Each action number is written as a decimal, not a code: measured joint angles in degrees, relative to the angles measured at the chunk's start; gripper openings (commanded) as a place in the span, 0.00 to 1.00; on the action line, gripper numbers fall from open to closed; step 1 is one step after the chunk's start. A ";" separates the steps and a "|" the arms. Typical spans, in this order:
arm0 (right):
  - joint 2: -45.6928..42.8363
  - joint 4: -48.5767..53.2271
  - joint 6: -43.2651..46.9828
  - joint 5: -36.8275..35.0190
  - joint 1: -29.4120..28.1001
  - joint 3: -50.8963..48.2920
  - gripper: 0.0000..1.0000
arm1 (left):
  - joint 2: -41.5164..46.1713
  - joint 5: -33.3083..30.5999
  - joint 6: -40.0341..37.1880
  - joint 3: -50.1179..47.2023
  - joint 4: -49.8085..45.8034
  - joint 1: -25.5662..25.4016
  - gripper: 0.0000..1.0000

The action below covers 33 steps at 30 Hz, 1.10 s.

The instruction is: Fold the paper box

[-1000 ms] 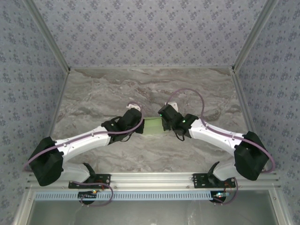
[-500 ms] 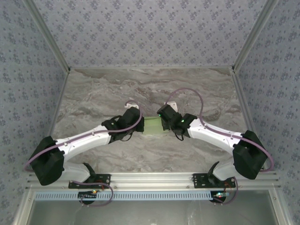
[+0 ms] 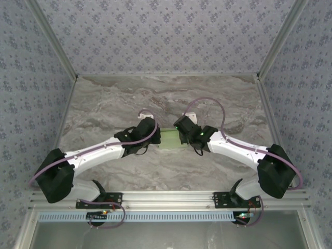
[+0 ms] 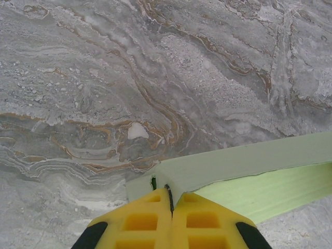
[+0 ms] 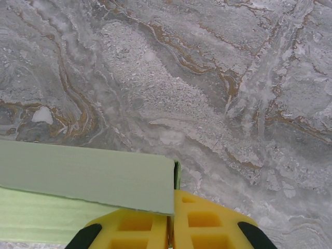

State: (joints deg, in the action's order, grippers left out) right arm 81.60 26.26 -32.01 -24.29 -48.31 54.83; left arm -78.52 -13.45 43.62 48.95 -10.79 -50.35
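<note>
**Left arm scooted in, less green showing**

Compared with a second ago, the left arm has swung in a bit. Its big black joint sits farther from the near edge in the top view, and the wrist has crept right and far, so less green shows between the two wrists. The right arm has barely budged.

Setting: a grey marble-look table [image 3: 114, 104] with brown veins, bluish patterned walls [image 3: 166, 36] on three sides, and an aluminium rail [image 3: 166, 196] along the near edge where the bases bolt on.

Both arms reach low and inward from the near corners, with the wrists almost meeting mid-table. The box [image 3: 167, 139] lies between them, its long side running left-right.

The left gripper [image 4: 170, 194] has its yellow fingers pressed together, pinching the left end of the box [image 4: 244, 166] right at a corner. The right gripper [image 5: 169, 215] also has its fingers together, clamped on the right end, with pale card overlapping one pad.

Both wrist views show a pale flap standing over a brighter green panel. Can't tell what's inside.
</note>
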 measured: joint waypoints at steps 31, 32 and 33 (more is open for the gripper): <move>-26.49 -6.49 42.62 25.33 6.62 -14.08 0.80 | -3.37 -16.57 -14.62 -5.90 13.68 -6.40 0.10; -26.80 -7.23 46.80 27.91 7.82 -14.71 0.86 | -3.37 -16.63 -15.21 -6.38 14.69 -6.40 0.10; -26.82 -8.17 51.56 30.16 8.83 -15.30 0.88 | -3.43 -16.63 -15.82 -6.82 15.87 -6.40 0.11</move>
State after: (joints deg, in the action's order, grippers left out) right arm 54.78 18.09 19.55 5.87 -39.48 39.53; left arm -81.95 -30.09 27.79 42.13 5.08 -56.75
